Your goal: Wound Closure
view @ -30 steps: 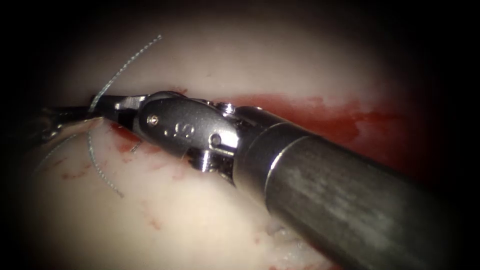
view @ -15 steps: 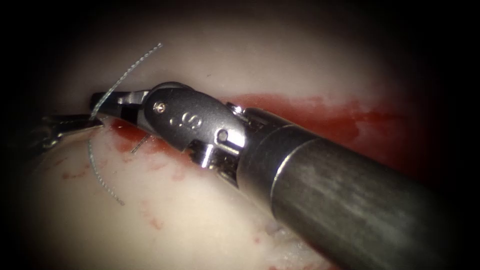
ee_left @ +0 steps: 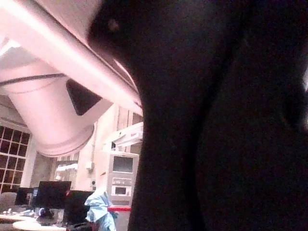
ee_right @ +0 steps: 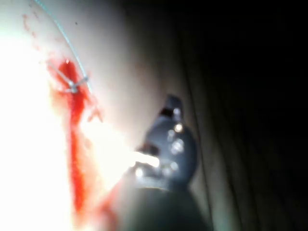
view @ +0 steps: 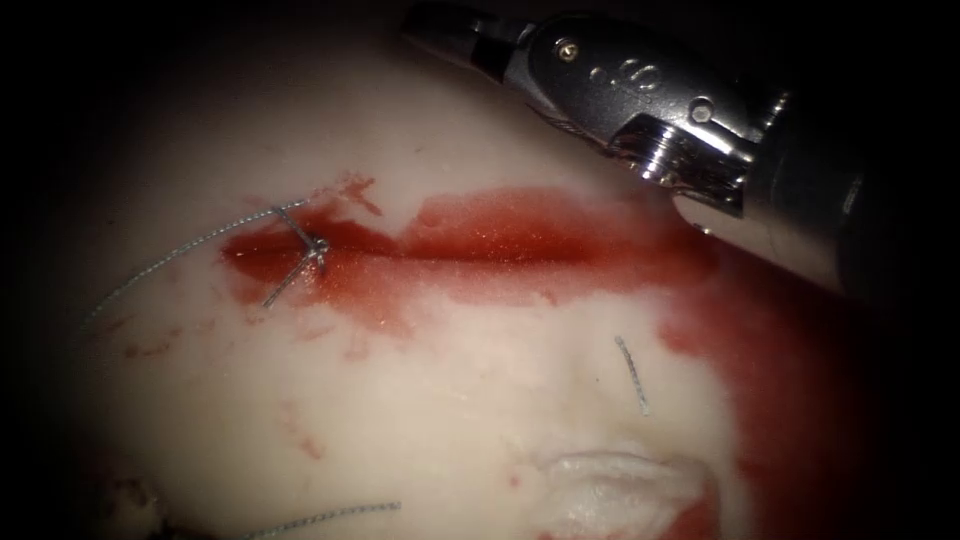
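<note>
right tool (view: 440, 25), lifted away from the knot (view: 318, 246) it worked at 1 second ago, now holds nothing visible, its jaws' state unclear, leaving that knot tied on the cut (view: 520, 245) with short thread tails (view: 285, 280) in red fluid (view: 600, 225).

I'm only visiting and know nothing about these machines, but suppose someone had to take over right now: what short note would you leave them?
Right arm's silver needle-driver tool: lifted up and back from the wound since half a second ago, when its tip was down at the knot; nothing seen in its jaws.
Pale pork-belly tissue: one knotted stitch of thin grey thread sits at the left end of the red, fluid-filled cut, tails now short.
Loose cut thread ends: one below the cut to the right, another at the lower edge.
Left: the cut right of the knot carries no stitch.
</note>
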You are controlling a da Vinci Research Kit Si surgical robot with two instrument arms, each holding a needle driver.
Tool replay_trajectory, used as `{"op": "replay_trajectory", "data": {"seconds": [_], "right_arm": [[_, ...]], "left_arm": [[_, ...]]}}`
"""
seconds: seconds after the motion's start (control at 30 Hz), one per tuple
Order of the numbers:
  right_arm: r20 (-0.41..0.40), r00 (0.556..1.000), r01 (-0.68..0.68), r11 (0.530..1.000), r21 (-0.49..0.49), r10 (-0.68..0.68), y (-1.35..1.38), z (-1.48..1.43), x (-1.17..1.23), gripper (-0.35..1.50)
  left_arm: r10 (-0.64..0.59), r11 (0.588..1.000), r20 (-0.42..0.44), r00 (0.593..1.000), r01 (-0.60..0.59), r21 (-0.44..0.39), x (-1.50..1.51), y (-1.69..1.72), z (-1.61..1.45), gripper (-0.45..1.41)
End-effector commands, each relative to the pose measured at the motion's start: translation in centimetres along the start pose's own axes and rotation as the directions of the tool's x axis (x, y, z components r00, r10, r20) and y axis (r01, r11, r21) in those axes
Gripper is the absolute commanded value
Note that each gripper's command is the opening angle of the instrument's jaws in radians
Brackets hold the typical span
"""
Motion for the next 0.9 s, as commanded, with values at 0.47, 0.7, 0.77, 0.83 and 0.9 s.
{"op": "replay_trajectory", "data": {"seconds": [0.47,0.7,0.77,0.83,0.9], "right_arm": [[-0.001,0.997,-0.081,0.996,-0.031,0.081,-0.31,0.21,0.02,-0.01],[-0.002,0.996,-0.092,0.995,-0.029,0.092,-0.35,0.22,0.03,0.04],[-0.003,0.995,-0.098,0.995,-0.026,0.098,-0.35,0.22,0.03,0.04],[-0.003,0.995,-0.103,0.994,-0.026,0.103,-0.36,0.22,0.03,0.05],[-0.003,0.994,-0.108,0.994,-0.026,0.108,-0.37,0.22,0.02,0.10]], "left_arm": [[0.075,0.949,0.322,0.944,0.031,-0.312,-0.42,0.49,-0.96,1.26],[-0.036,0.889,0.296,0.954,0.166,-0.427,-0.12,0.88,-0.90,1.18],[-0.067,0.896,0.236,0.969,0.163,-0.412,-0.01,0.94,-0.80,1.09],[-0.106,0.901,0.194,0.975,0.177,-0.397,0.06,0.98,-0.71,1.08],[-0.117,0.920,0.165,0.979,0.169,-0.354,0.11,0.98,-0.59,1.18]]}}
